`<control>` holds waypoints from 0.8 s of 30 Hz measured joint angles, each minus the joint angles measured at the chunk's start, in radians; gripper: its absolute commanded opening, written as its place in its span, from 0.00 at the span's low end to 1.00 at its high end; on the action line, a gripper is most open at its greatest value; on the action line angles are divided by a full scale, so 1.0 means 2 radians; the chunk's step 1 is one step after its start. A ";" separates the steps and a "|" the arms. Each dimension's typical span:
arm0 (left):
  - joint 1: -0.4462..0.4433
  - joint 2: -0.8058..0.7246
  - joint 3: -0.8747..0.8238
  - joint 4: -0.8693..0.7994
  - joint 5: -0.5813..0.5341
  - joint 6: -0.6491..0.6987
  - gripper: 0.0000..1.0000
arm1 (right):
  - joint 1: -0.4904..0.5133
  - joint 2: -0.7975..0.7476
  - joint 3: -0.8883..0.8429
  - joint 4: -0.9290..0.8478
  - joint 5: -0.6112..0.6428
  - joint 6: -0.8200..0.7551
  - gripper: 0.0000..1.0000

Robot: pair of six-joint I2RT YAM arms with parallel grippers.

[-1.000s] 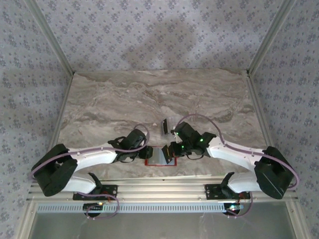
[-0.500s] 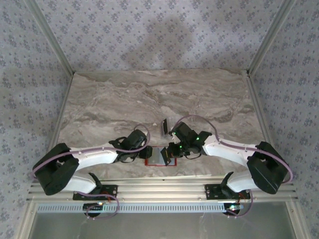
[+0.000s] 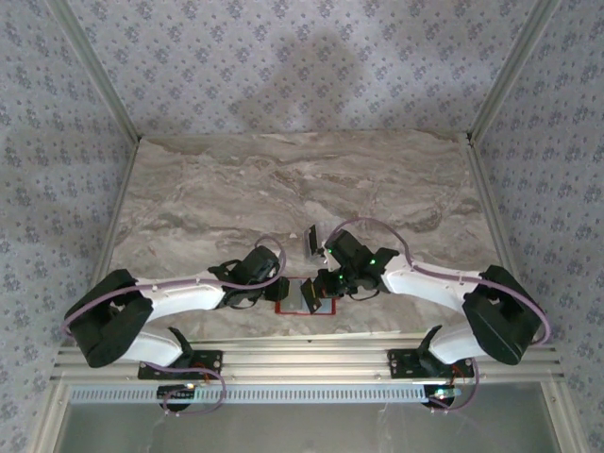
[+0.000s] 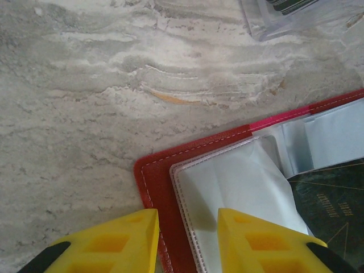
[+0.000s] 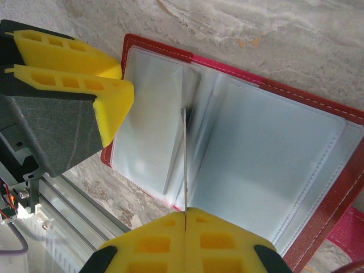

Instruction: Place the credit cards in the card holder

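Placement of the card holder [image 3: 291,297] [image 4: 165,193] [image 5: 273,165] was at 6 o'clock on the desk [image 3: 283,179] [image 4: 85,85], close to the near edge. It lay opened flat, red cover down and clear sleeves [image 5: 148,131] facing up. At the holder's 9 o'clock edge sat the left hand [image 3: 274,291] [image 4: 186,219] [image 5: 126,85], its yellow fingers [image 4: 119,242] apart. The stitched red border and the first sleeve showed in the gap between them. Whether the tips pressed on the cover could not be told. From the 3 o'clock side came the right hand [image 3: 326,283] [image 5: 186,213], fingers together and clamped on one credit card [image 3: 310,295] [image 4: 327,210] [image 5: 185,159]. That card stood on edge over the middle of the holder, and its far end reached the sleeves near the fold. Entry into a pocket could not be confirmed. Its dark face bore fine gold lines. A clear plastic box [image 3: 310,241] [image 4: 284,20] stood near the holder at 12 o'clock, apart from it, with dark cards [image 4: 290,4] inside.
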 measured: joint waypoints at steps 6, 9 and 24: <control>-0.001 0.000 0.000 0.002 0.000 0.000 0.31 | -0.007 0.005 0.000 0.011 -0.011 0.000 0.00; -0.001 0.001 0.000 0.002 0.000 0.000 0.30 | -0.012 0.008 0.000 0.022 -0.021 0.002 0.00; -0.007 0.003 0.000 0.003 -0.002 0.000 0.29 | -0.032 0.029 -0.020 0.076 -0.048 0.013 0.00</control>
